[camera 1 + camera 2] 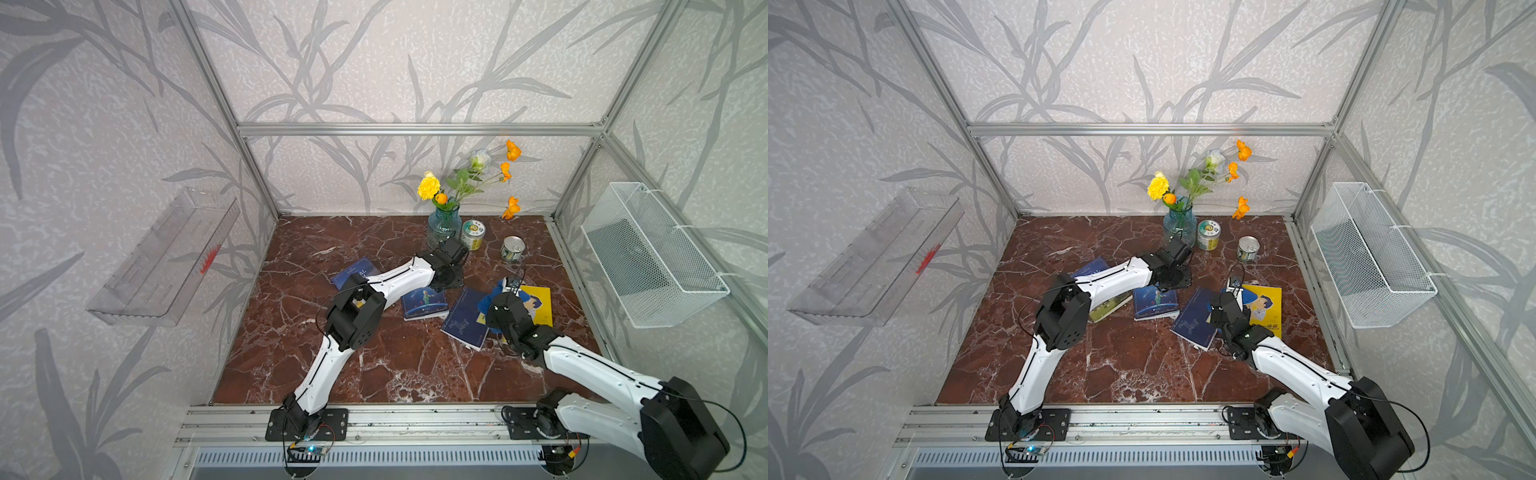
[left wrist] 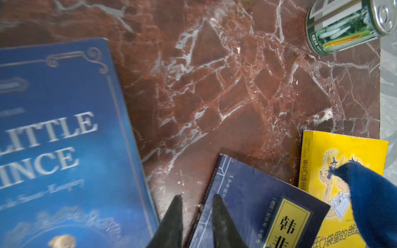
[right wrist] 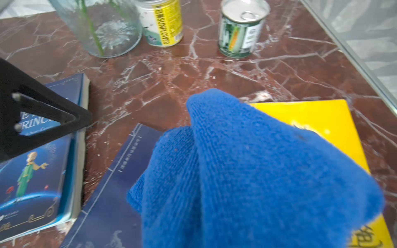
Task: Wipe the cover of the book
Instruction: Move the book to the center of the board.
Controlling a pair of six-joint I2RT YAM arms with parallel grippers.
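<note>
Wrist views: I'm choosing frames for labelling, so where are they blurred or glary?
Left wrist view: the Little Prince book is blurred, the marble table crisper. Right wrist view: the blue cloth looms soft-edged up close; a small glare spot marks the yellow book.

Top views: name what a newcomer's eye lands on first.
The blue cloth stands out, bunched over the yellow book and the dark blue book at the right of the table. Behind them, near the back wall, a glass vase of yellow and orange flowers draws the eye.
</note>
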